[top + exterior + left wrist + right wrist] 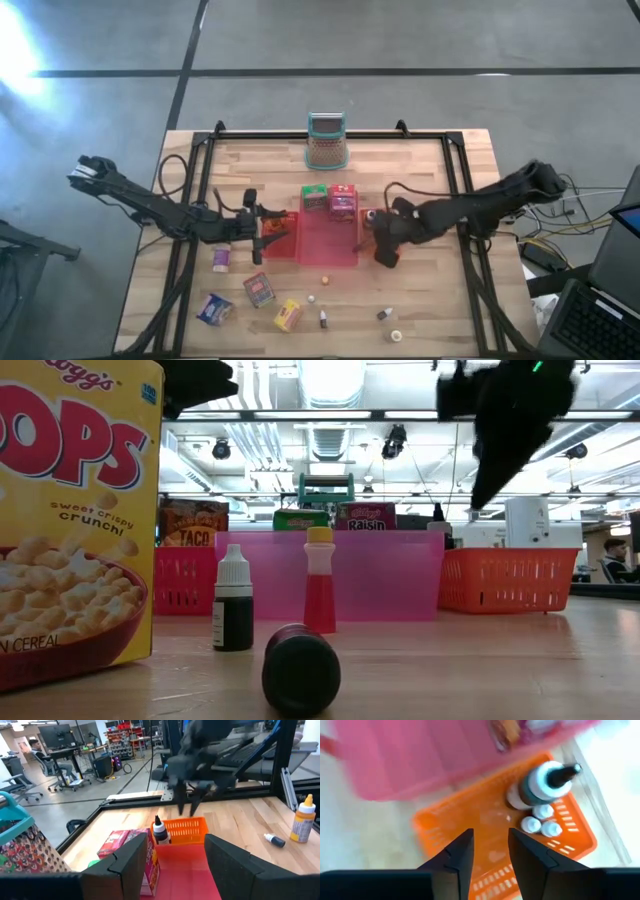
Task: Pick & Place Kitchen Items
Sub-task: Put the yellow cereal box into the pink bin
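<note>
The right gripper (489, 851), fingers parted and empty over the orange tray (450, 827) toward the table's right edge, ought to lift straight up, clear of the black-capped bottle (540, 782).

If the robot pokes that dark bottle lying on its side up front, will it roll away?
Probably. The dark bottle lies on its side on the bare wooden table and looks round, so a nudge likely rolls it. It looks small, so probably light.

My right gripper (490, 851) hangs pointing downward at the table's middle right, fingers a little apart (nothing between them). My left gripper (175, 857) reaches level toward the centre, fingers half open.
</note>
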Controlling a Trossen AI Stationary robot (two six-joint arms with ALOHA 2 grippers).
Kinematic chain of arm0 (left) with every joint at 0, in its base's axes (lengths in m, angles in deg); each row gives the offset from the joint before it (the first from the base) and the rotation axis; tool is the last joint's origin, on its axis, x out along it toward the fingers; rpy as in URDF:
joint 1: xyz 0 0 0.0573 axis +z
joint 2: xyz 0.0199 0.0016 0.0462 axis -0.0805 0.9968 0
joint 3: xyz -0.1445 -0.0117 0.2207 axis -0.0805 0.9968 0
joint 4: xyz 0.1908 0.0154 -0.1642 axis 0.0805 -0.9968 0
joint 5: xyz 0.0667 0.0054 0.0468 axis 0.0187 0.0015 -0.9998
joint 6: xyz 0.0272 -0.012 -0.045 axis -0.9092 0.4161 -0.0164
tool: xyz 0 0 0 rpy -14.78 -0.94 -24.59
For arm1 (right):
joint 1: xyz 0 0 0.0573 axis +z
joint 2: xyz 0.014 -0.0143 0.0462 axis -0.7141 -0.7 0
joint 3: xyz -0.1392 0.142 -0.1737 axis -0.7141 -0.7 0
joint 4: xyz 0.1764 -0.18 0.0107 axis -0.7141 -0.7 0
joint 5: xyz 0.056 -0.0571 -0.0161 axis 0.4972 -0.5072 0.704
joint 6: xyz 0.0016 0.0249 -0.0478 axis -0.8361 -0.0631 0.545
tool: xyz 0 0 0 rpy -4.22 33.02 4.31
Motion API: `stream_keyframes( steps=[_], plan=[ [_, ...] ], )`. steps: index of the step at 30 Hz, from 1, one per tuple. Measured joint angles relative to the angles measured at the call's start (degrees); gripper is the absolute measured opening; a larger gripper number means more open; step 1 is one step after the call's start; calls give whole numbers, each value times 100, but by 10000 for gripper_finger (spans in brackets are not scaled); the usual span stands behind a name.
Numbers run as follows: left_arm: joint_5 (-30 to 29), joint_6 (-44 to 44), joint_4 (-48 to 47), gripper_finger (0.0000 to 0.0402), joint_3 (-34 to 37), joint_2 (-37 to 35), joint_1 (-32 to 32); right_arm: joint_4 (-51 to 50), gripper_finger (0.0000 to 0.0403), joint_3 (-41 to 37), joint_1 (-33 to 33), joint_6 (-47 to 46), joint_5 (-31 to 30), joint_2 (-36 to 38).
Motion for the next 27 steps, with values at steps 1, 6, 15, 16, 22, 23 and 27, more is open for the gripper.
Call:
stream_keyframes(
  steps=[1, 6, 15, 16, 22, 23, 27],
  plan=[
    [1, 0, -20, 204, 0, 0, 0, 27, 105, 44, 150, -3, -119, 38],
    [-1, 0, -26, 204, 0, 0, 0, 16, 74, 292, 779, -150, -585, 71],
    [0, 0, -26, 204, 0, 0, 0, -2, 22, 591, 1328, -148, -650, 72],
    [1, 0, -26, 204, 0, 0, 0, 2, 17, 615, 1328, -148, -652, 72],
    [0, 0, -26, 204, 0, 0, 0, 2, 9, 601, 1321, -142, -663, 72],
    [-1, 0, -26, 204, 0, 0, 0, 0, 9, 577, 1323, -146, -663, 72],
    [1, 0, -26, 204, 0, 0, 0, -1, 8, 452, 1323, -148, -662, 72]
  ],
)
